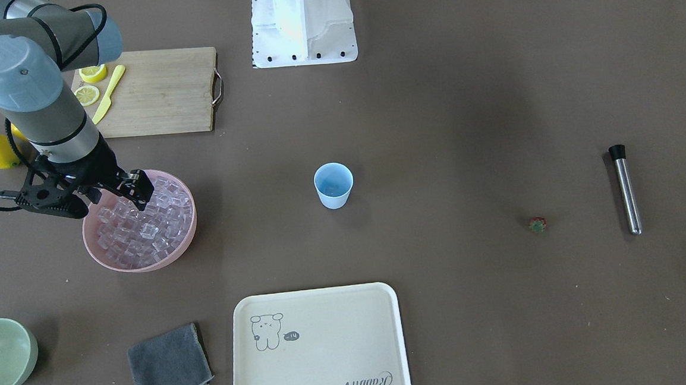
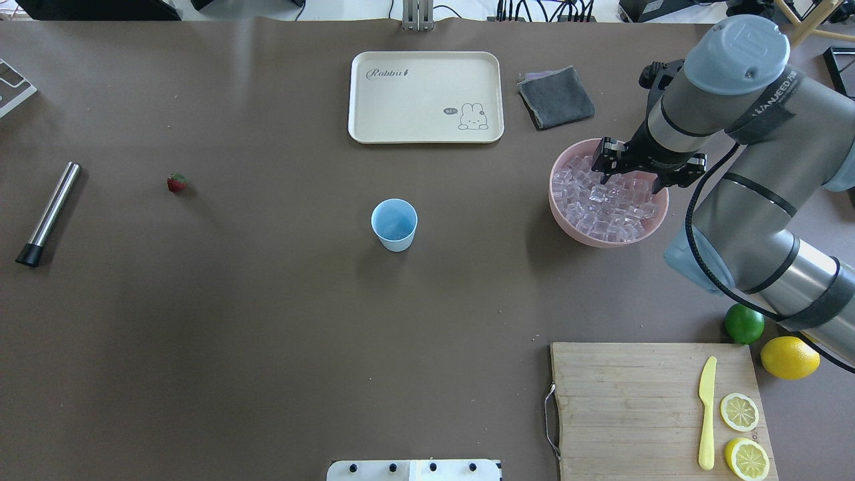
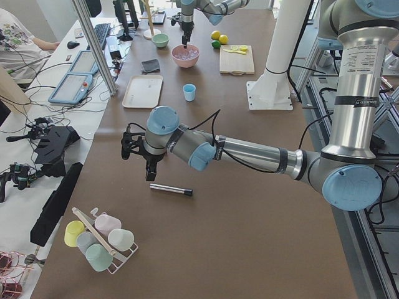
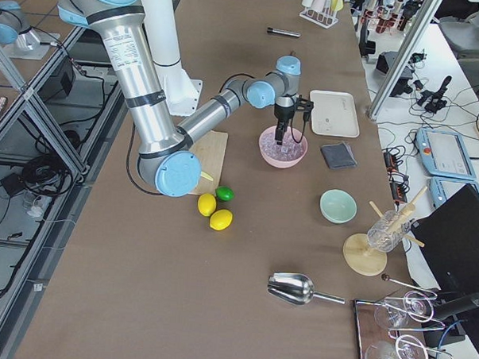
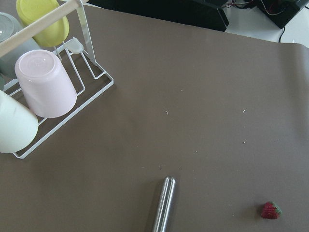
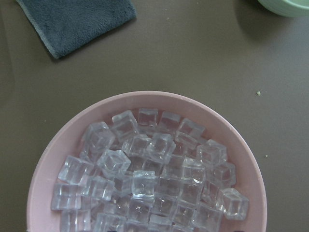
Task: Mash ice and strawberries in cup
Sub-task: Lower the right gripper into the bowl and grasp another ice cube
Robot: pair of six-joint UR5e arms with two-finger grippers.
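Nearest the robot, a wooden cutting board [image 2: 628, 401] is seen with two lemon slices [image 2: 739, 411] and a yellow plastic knife [image 2: 707, 413]. At mid-table the cup [image 2: 394, 224] — pale blue, tapered, smooth — is stood upright and is seen empty from overhead. The strawberry [image 2: 176, 182] lies well to its left, near a steel rod [image 2: 49, 214] with a black end.

The left arm is missed by both table-top views. Only the left side view shows it stretched low across the table, with the left gripper [image 3: 150, 176] pointed down above the rod. Its fingers are wide apart. Upturned cups [image 5: 46, 87] on a rack [image 5: 43, 22] are shown by the left wrist view.

Farther out, the ice [image 6: 145, 183] — clear, glassy cubes — is heaped in a pink bowl [image 2: 596, 242]. The right gripper [image 2: 634, 179] is held just over it, fingers spread. Beyond are laid a cream tray [image 2: 414, 100] and a grey cloth [image 2: 556, 97].
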